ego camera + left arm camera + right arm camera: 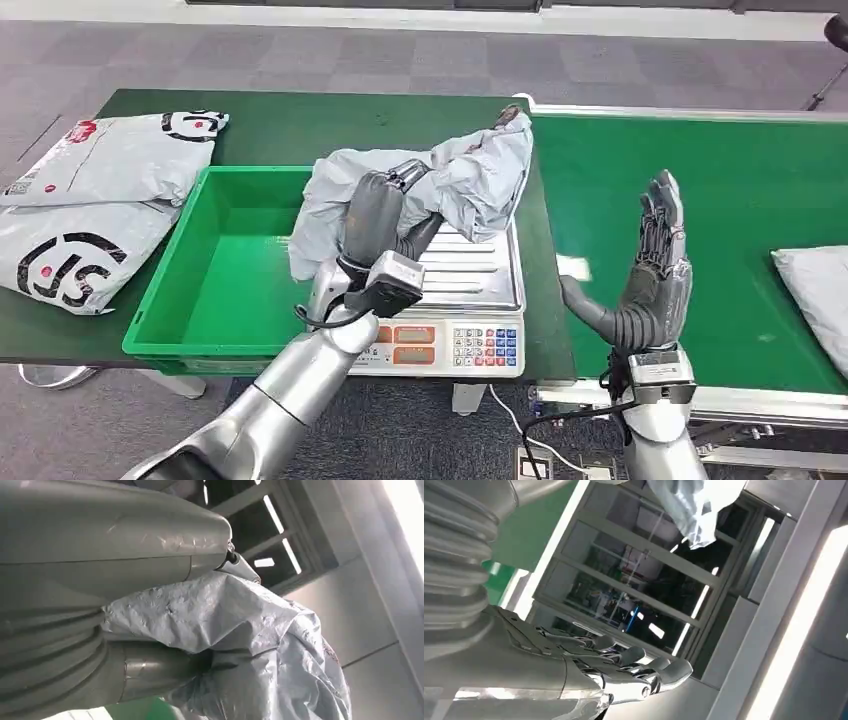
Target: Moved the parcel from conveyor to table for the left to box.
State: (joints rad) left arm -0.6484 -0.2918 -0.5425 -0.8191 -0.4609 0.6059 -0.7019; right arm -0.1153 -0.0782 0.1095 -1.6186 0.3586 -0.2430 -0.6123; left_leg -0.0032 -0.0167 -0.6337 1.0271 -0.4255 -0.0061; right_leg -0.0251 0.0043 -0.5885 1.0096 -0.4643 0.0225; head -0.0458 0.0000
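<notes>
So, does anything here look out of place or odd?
Nothing is spilled or broken. The grey parcel is crumpled in the left hand, hanging over the scale and the bin rim, not yet inside. The right hand is open and holds nothing.

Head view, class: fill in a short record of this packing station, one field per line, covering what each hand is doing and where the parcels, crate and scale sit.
left hand: grips the grey parcel above the scale
right hand: open, fingers upright, over the green conveyor
green crate: on the table, left of the scale
printed parcels: stacked on the table, left of the crate
another parcel: on the conveyor, at the right edge
</notes>
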